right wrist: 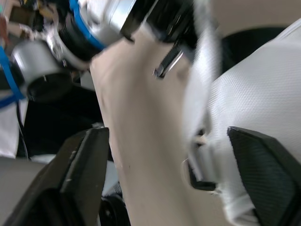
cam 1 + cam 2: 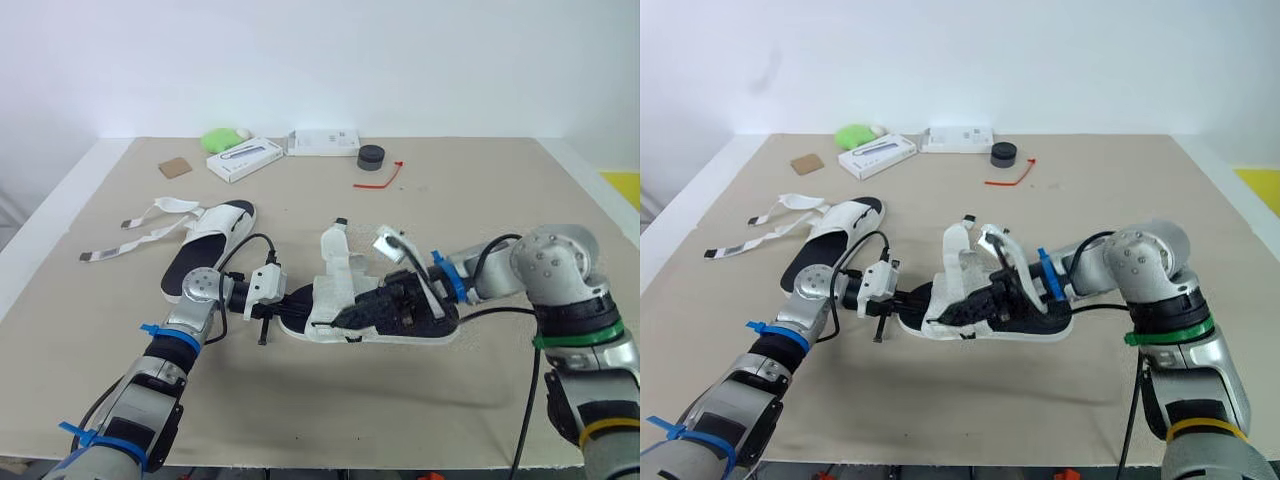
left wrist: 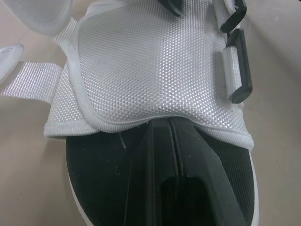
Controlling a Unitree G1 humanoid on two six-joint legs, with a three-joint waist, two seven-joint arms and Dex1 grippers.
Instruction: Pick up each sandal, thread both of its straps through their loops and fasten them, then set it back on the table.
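A white sandal with a black insole [image 2: 370, 312] lies in the middle of the table, its white mesh upper [image 3: 155, 70] standing up with straps loose. My left gripper [image 2: 298, 300] is shut on the sandal's near-left end, its fingers [image 3: 174, 174] pressed together on the insole under the mesh edge. My right gripper [image 2: 402, 292] rests over the sandal's right half and is open, its fingers [image 1: 77, 174] wide apart with a white strap [image 1: 202, 94] between them. A second sandal [image 2: 212, 240] lies at the left, its two straps [image 2: 140, 232] spread loose on the table.
Along the back edge of the table [image 2: 560, 380] sit a brown card [image 2: 174, 168], a green object [image 2: 222, 138], a white box [image 2: 243, 158], a flat white pack [image 2: 323, 142], a black puck [image 2: 371, 158] and a red tie [image 2: 380, 177].
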